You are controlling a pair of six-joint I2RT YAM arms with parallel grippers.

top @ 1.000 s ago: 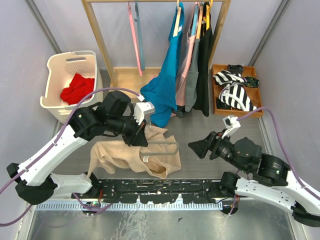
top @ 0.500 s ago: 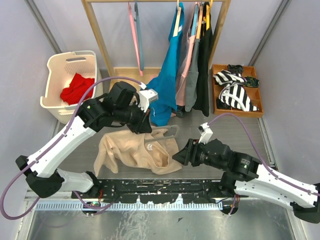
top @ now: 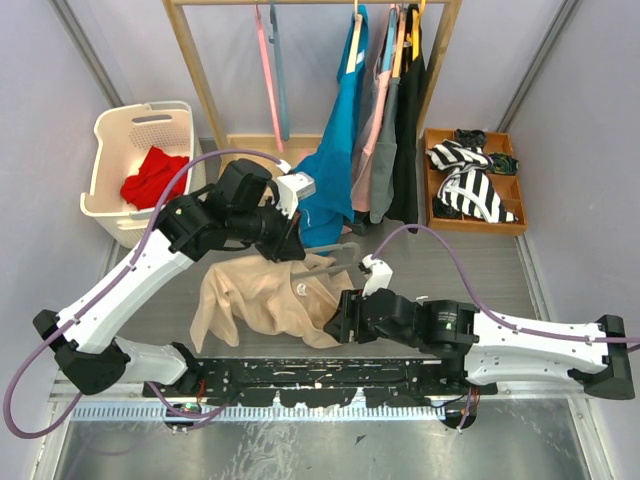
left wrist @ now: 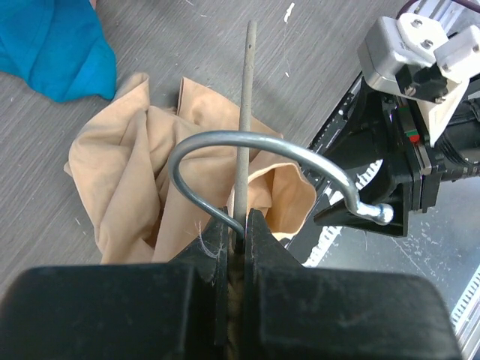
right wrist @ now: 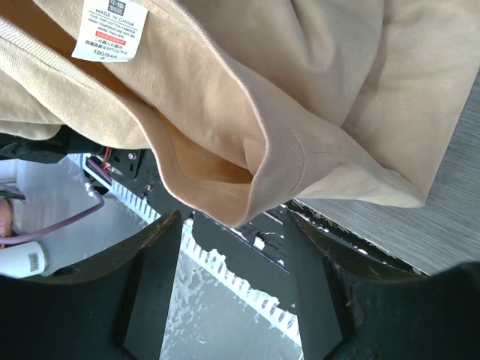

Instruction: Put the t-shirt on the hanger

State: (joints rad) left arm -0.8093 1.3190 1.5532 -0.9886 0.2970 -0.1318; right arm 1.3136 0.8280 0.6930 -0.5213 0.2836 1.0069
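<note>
Left gripper [left wrist: 238, 221] pinches hanger [left wrist: 217, 136] at its neck. T-shirt [top: 265, 300] crumpled mid-worktop, toward near edge. Right gripper [right wrist: 234, 221] jaws spread astride its ribbed edge; best bite deep before lifting

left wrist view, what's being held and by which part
The left gripper holds the hanger, jaws shut at the base of its metal hook. The right gripper is open at the t-shirt's edge, holding nothing.
</note>
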